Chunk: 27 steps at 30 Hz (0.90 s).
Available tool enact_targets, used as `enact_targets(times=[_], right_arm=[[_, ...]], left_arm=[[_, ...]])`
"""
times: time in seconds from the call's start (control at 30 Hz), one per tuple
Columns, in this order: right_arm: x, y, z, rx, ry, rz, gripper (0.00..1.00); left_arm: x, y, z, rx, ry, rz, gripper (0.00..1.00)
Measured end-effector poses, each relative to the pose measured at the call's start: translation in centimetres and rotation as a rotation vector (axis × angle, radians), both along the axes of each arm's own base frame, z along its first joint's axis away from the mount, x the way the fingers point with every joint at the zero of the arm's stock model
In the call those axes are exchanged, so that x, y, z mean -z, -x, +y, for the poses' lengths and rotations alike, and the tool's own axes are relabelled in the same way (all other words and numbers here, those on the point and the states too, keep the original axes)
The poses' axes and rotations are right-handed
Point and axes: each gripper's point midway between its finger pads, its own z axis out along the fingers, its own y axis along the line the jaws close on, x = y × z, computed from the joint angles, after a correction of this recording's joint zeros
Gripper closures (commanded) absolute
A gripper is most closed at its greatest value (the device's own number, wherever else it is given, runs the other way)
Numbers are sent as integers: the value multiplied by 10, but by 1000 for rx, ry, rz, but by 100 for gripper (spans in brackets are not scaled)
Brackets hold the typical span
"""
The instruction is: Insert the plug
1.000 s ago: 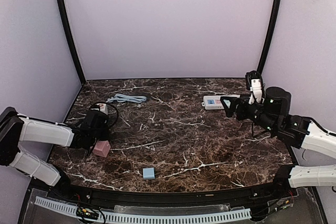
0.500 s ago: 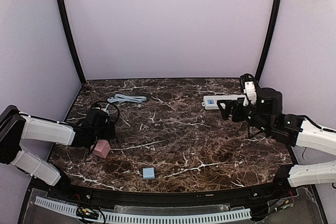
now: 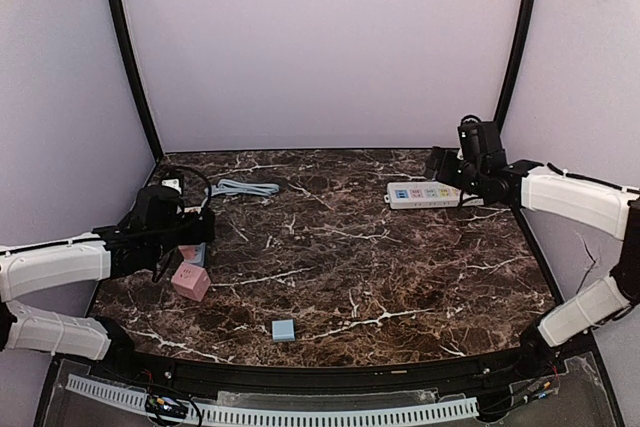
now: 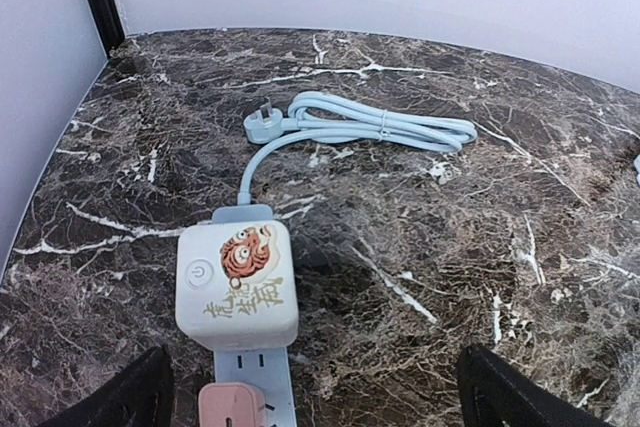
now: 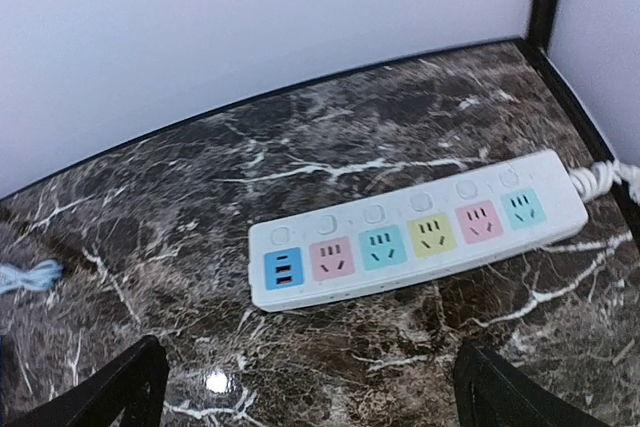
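The light blue cable lies coiled at the back left, its plug resting loose on the marble. The cable runs to a light blue strip that carries a white cube with a tiger picture and a pink adapter. My left gripper hangs open just over the strip's near end, holding nothing. At the back right lies a white power strip with coloured sockets. My right gripper stands open in front of it, empty. From above I see the left gripper and the right gripper.
A pink cube sits on the marble table near the left gripper, and a small blue block lies near the front edge. Walls and black posts close in the back and sides. The white strip's cord leaves at the far right.
My left gripper has opened and drawn back from the light blue strip. The right arm has swung toward the back right, over the white power strip.
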Motion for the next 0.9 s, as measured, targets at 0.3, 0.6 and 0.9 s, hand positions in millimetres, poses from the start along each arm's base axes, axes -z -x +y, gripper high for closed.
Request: enact_targets(times=[0.3, 0.6, 0.9], right_arm=[[36, -94, -101, 421, -191, 201, 1], [150, -117, -167, 697, -319, 534, 1], [143, -132, -166, 775, -360, 566, 1]], left_arm=[[-11, 6, -17, 106, 42, -16, 1], [-7, 13, -38, 199, 66, -2, 2], [-6, 18, -48, 242, 80, -5, 2]])
